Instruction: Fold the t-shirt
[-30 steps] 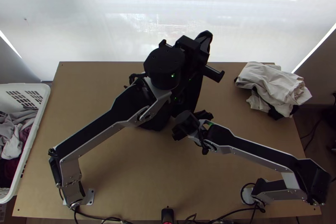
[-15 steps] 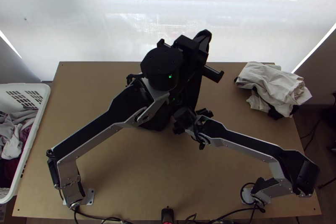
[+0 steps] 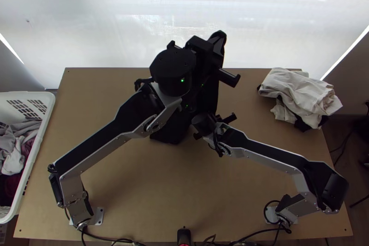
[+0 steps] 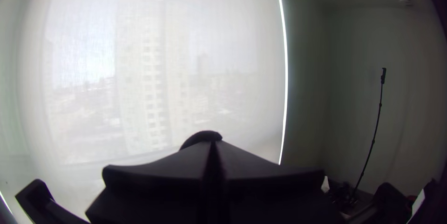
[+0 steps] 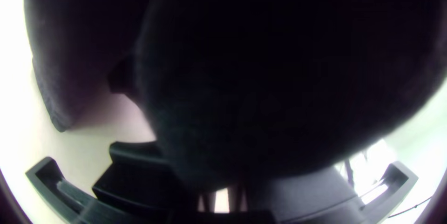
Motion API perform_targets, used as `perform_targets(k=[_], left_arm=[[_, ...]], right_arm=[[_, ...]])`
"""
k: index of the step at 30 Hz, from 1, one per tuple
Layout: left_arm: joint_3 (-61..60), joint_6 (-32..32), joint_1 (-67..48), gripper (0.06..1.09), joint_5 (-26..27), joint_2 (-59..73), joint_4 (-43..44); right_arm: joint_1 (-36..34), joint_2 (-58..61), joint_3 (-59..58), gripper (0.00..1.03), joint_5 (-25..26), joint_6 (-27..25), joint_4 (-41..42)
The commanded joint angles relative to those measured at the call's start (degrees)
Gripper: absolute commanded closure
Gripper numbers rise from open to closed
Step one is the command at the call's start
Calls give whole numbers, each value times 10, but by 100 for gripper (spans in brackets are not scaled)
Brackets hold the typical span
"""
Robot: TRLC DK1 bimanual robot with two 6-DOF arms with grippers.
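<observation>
Note black t-shirt (image 3: 170, 135) above table (image 3: 175, 190), pinched between closed jaws of left gripper (image 3: 217, 42) and narrow-set jaws of right gripper (image 3: 215, 119). Note left arm (image 3: 92, 150) partly obstructing; cloth pile (image 3: 300, 93) far right; basket (image 3: 44, 123) left.

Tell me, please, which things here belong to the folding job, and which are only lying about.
For the job:
- black cloth, apparently the t-shirt
- left gripper, shut on it
- right gripper, close against it

Only lying about:
- pile of pale and dark cloths
- white basket with clothes inside
</observation>
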Motion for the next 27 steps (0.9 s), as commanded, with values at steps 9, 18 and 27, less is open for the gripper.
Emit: perform_targets(k=[9,18,27], left_arm=[[-21,11,86,105,-5,-42,-10],[-22,29,157,105,-20,-77,-23],[-23,102,182,105,-49,-120,-27]], right_arm=[[-79,-128,38,100,29,-55,-38],[-144,-183,119,100,31,-112,-51],[-146,-197,237,100,42,-199,-37]])
